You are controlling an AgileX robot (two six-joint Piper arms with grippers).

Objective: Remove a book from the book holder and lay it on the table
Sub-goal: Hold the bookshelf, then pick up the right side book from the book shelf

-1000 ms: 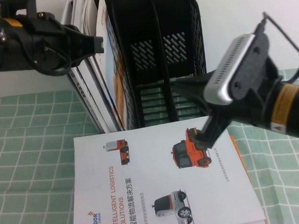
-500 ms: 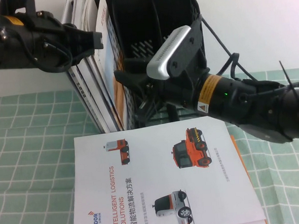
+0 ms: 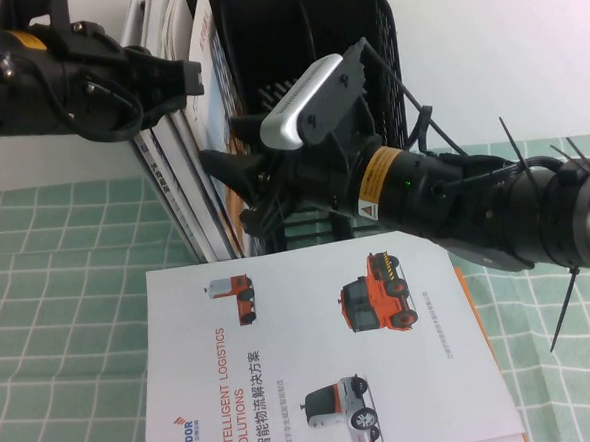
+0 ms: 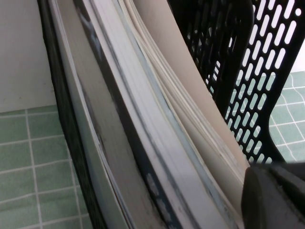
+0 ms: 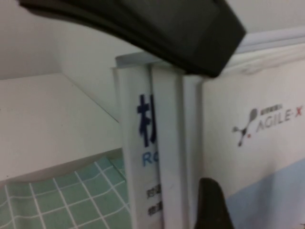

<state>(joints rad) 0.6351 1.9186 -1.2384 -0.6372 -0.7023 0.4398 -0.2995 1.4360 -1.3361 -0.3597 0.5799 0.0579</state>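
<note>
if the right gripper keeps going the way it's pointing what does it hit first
Most likely the book standing in the book holder: the open right gripper points at its cover edge, though depth is unclear.

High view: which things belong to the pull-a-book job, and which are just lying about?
Job:
- AGILE-X book, upright in the rack
- black book holder
- green grid table
- right pincer, open at the book
- left pincer, at the books

Lying about:
- LEADOR brochure, flat on table
</note>
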